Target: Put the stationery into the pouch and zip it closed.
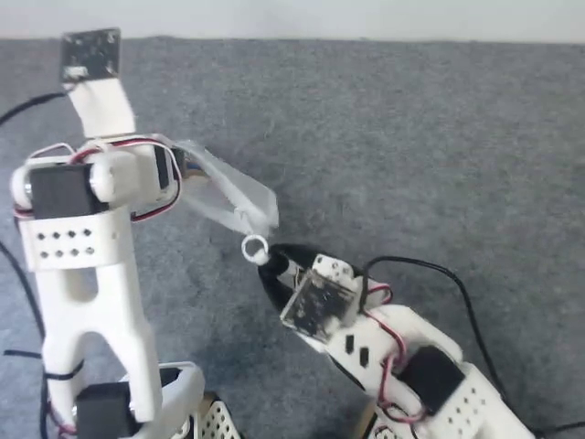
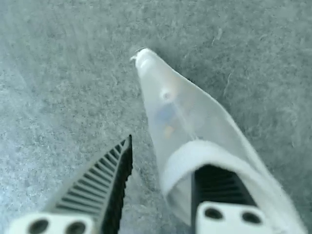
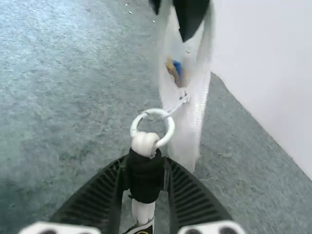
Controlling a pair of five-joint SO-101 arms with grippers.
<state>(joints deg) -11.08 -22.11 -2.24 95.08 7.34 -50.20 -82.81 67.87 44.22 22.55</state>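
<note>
The left gripper (image 2: 168, 150) is holding its fingers well apart. Grey counter (image 2: 58, 73) is showing in the gap, and the translucent pouch (image 2: 195, 122) is draping over just one finger, the ridged other one standing clear beside it. Whether that covered finger is sitting inside the pouch or only behind it, I cannot tell.

From the high view the pouch appears to be hanging lifted above the counter, stretching from the left gripper toward the right arm. Its end nearest the left arm is tucked out of sight behind that arm's wrist.

At the pouch's opposite corner the right gripper (image 3: 145, 168) is pinching the zipper pull (image 3: 145, 187) — fingers narrowed right down on the black tab. The white ring (image 3: 152, 112) is sitting just ahead of the tips and linking to the pouch's edge.

Something blue and orange is showing through the pouch's plastic — the stationery (image 3: 174, 68), too blurred to say what kind. How far the zip is closed is hard to judge. A white wall (image 3: 268, 73) is rising just beyond the pouch.
</note>
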